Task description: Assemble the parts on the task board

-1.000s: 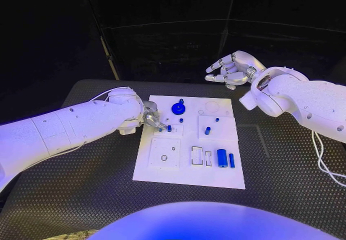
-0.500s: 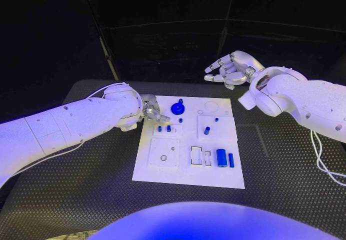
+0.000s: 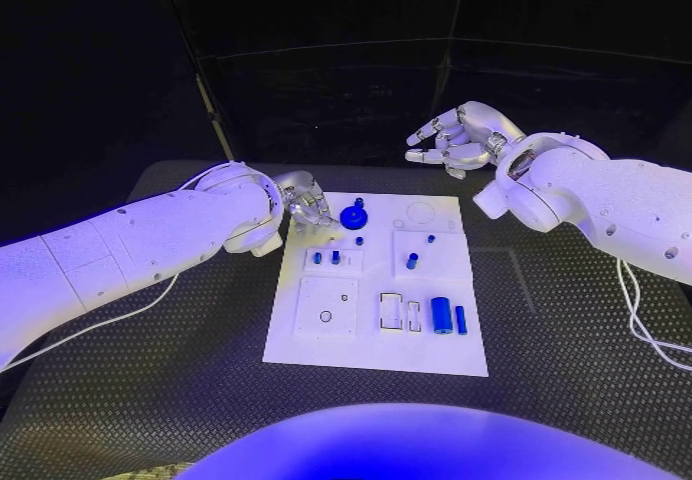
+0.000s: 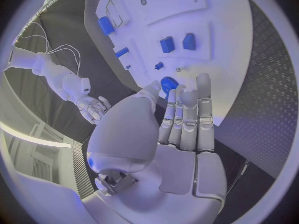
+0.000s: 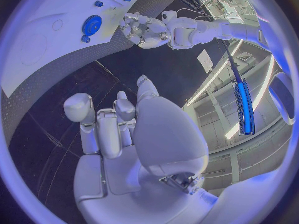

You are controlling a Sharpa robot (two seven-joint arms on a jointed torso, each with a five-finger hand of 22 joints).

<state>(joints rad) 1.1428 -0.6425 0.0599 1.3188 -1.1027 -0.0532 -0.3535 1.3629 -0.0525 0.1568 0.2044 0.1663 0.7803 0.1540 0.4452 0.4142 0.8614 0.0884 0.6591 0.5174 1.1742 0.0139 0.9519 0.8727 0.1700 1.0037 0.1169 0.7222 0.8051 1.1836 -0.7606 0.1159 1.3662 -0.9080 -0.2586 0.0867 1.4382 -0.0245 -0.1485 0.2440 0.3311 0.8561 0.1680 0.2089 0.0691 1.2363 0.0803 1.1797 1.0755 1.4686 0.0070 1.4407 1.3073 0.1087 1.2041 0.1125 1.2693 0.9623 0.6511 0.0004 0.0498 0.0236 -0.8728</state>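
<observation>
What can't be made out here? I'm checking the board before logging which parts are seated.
- Head view: the left hand covers the board's far left corner.
- Head view: whether the small blue pegs stand in holes or lie loose is too small to tell.
- Left wrist view: the fingers hide part of the round blue part.

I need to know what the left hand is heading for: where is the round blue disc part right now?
In the head view the round blue disc sits on the far part of the task board, left of centre, just right of the left hand.
</observation>
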